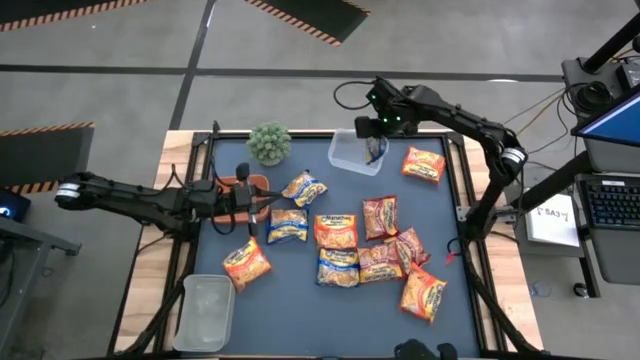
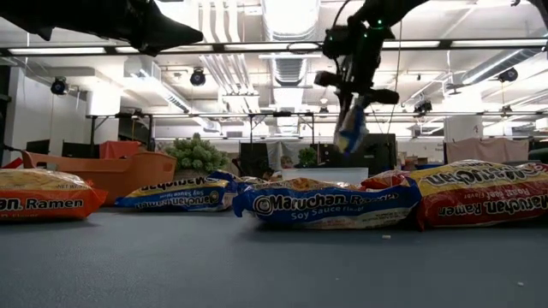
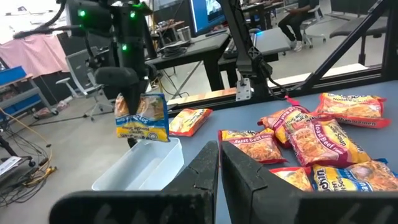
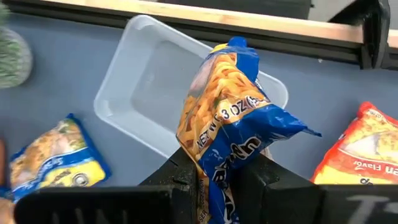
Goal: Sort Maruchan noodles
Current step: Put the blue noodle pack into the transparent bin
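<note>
One camera hangs high up and looks straight down on the whole dark blue-grey table mat (image 1: 300, 300) and both arms. One sits low at mat height and looks flat across it into the big room, very near the closest packets. One rides on the left arm and looks far across the table. One rides on the right arm and looks down from close by. All four see the crinkly blue-and-yellow noodle packet (image 4: 230, 130) held up; three see the clear plastic tub (image 1: 350, 155) under it.

Right gripper (image 1: 374, 148) raised at the table's far edge, fingers pinched; left gripper (image 1: 250, 203) closed, higher up at left.
</note>
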{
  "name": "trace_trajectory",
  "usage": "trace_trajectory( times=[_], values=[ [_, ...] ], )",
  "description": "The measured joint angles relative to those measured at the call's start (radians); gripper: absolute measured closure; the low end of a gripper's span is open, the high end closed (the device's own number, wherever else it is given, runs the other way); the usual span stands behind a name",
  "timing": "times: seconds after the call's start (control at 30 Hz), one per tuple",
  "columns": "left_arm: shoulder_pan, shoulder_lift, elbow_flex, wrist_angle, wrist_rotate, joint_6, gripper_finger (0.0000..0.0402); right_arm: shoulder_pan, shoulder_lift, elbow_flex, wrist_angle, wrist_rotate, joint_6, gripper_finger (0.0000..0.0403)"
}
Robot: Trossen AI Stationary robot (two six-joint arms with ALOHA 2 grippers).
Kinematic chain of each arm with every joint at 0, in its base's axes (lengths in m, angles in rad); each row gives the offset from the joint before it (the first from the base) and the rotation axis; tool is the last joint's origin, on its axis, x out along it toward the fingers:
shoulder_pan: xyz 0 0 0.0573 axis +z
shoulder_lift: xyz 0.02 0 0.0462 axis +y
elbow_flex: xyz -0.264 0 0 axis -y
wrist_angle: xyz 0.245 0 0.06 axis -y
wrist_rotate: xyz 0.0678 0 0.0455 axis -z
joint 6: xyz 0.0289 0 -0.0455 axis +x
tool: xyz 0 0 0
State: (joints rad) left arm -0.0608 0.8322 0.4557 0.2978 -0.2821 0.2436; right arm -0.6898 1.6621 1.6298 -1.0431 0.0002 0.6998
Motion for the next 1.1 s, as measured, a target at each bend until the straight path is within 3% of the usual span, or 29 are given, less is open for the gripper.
trace_trajectory(
  times=[0.5,1.1],
  values=[
    [0.000,0.000,0.000,0.000,0.000,-0.001,0.0402,-0.015,0.106,-0.003,0.013,0.026,-0.004,0.0345],
    [0.000,0.000,0.000,0.000,0.000,-0.002,0.0402,-0.018,0.131,-0.003,0.019,0.028,-0.018,0.0344]
  ],
)
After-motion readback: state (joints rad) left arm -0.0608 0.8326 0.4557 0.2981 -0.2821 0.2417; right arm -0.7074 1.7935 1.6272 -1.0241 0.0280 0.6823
